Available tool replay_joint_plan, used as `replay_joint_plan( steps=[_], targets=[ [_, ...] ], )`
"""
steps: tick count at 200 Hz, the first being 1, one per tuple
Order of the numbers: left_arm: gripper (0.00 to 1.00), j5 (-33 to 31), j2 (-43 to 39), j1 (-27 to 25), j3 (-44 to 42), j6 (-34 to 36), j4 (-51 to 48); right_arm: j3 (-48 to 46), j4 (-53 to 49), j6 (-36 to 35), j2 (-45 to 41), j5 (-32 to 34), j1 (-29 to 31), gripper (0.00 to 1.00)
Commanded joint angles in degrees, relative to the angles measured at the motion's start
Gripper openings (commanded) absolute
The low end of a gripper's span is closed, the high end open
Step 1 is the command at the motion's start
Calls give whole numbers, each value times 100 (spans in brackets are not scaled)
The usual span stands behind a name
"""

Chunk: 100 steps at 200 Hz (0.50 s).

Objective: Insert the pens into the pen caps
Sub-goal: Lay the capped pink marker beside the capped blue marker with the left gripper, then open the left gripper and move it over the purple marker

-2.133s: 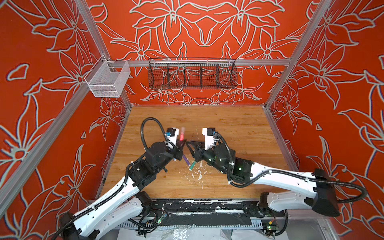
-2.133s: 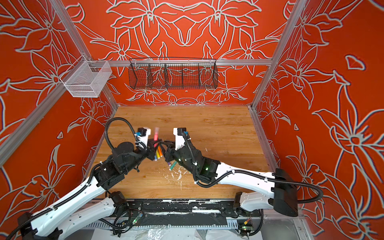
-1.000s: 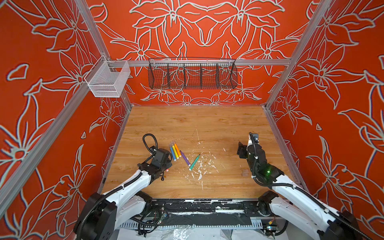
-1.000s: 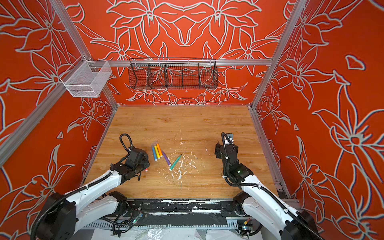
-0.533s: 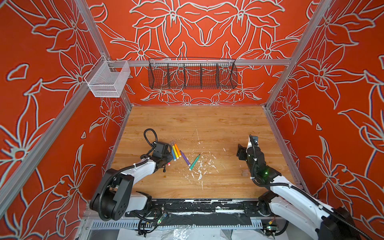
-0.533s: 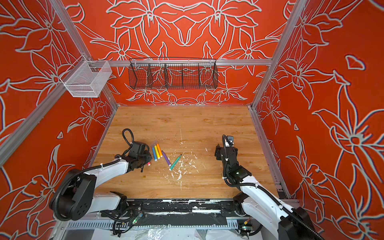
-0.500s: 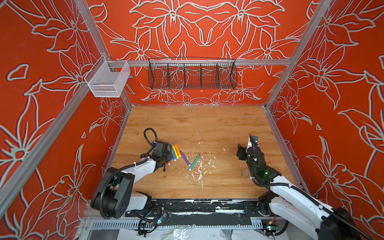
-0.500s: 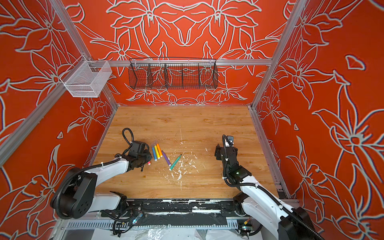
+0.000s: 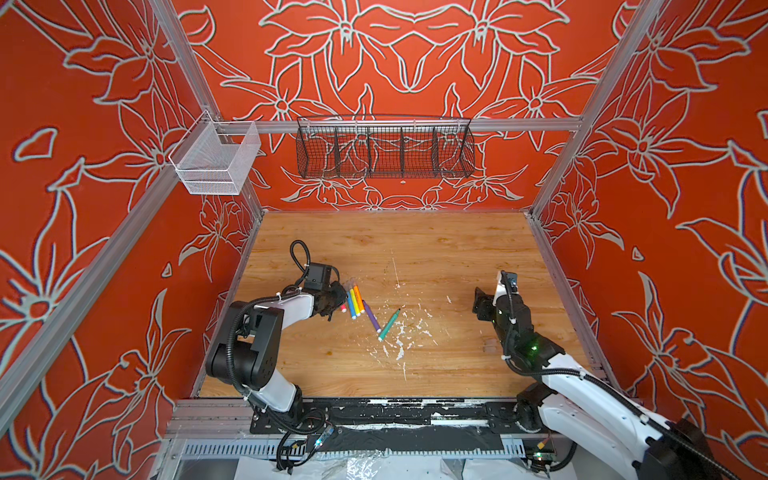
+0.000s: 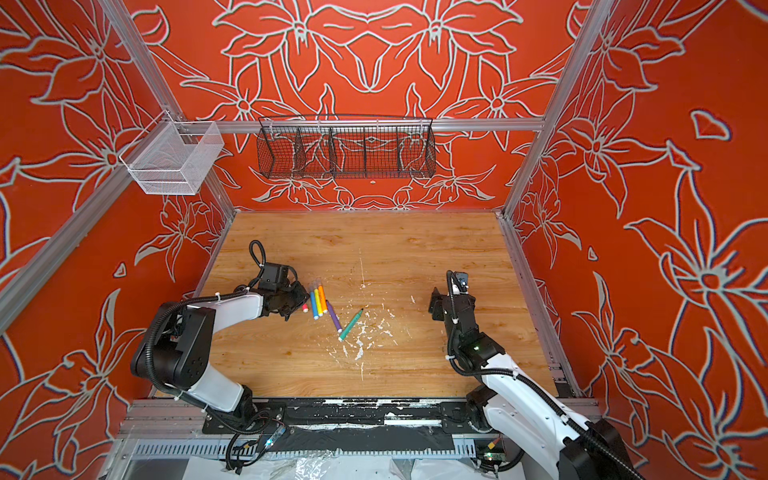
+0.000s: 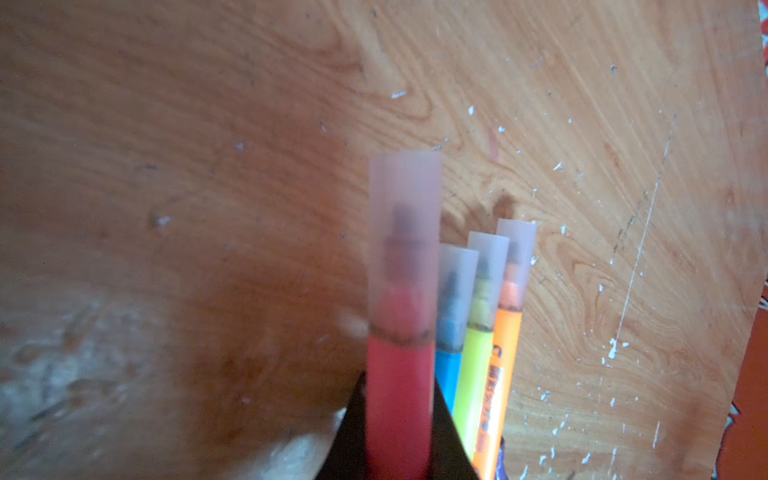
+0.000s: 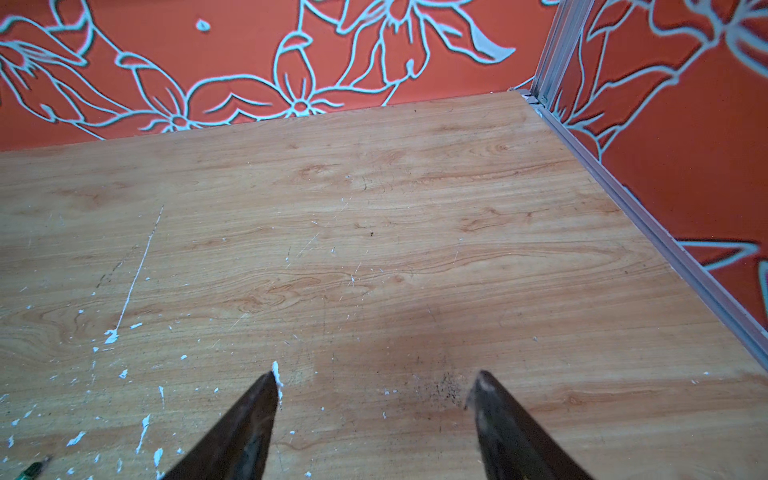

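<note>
Left tool, closed on the capped pink pen, has brought it just beside the blue pen. Right tool, open and empty, has withdrawn well apart from that pen. Capping of the pink pen appears complete; only release remains.

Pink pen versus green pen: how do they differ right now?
The pink pen is clamped in the left gripper; the green pen lies free on the table. Pink is held beside the blue pen; green lies slanted, apart, near the purple pen. Pink's clear cap shows plainly; whether green is capped is too small to tell. Both are short markers.
</note>
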Motion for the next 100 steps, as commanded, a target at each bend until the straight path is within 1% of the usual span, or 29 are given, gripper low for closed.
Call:
replay_joint_plan(
  steps=[1, 12, 49, 81, 100],
  targets=[
    [19, 100, 317, 13, -162, 62, -790, -105, 60, 55, -39, -24, -22, 76],
    [22, 143, 356, 15, -152, 71, -783, -101, 60, 55, -28, -29, -28, 76],
    [26, 262, 397, 13, -64, 137, -839, -100, 58, 55, -33, -27, -25, 76],
    [26, 348, 302, 13, -65, 189, -828, -110, 55, 55, -59, -41, -21, 77],
    [27, 349, 92, 13, -89, 229, -843, -109, 60, 55, -57, -41, -28, 77]
  ],
)
